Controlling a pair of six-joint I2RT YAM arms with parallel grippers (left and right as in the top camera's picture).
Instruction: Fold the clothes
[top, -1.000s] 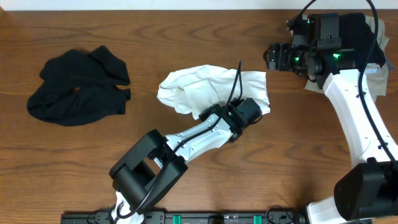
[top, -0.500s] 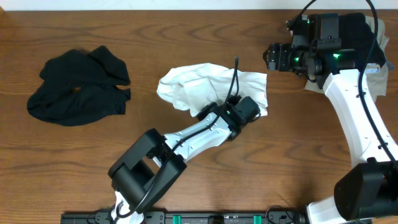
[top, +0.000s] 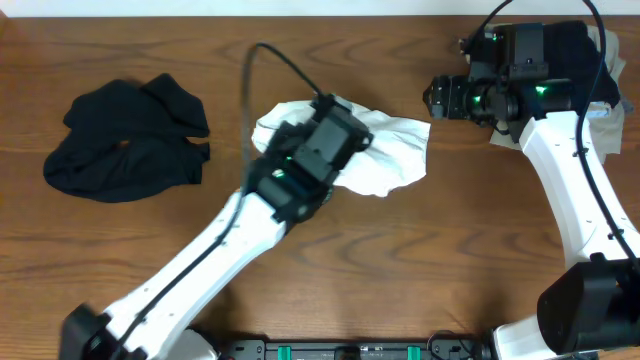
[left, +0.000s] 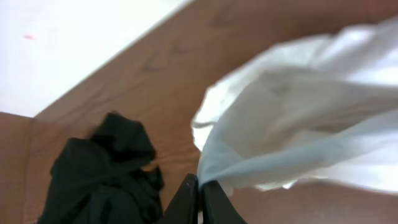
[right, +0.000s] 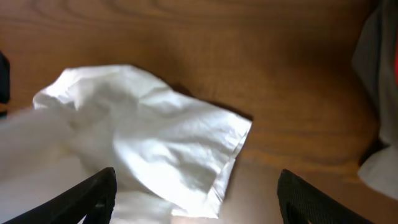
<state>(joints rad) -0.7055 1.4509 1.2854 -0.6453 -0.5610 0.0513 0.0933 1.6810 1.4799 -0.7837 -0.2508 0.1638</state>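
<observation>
1. The left end effector (left: 199, 190) is clenched on a thin fold at the edge of the white T-shirt (top: 390, 160). In the left wrist view the cloth fans out from that pinch.
2. Holding an edge rather than the bulk looks like a way to draw the crumpled shirt open before any fold is made. The rest of the shirt lies rumpled on the counter (top: 450, 260), near the middle and partly under the left arm.
3. The right end effector (top: 436, 97) is released, with its fingers spread wide. It hovers off the shirt's far right corner without touching it, probably placed to take a second edge.
4. The black garment (top: 125, 140) lies in a loose heap at the left of the counter, well apart from the shirt and from both arms. It is not yet folded.
5. A grey cloth (right: 373, 56) shows at the right edge of the right wrist view.
6. No brand, label or writing can be read, and the shirt's print does not show in these views.
</observation>
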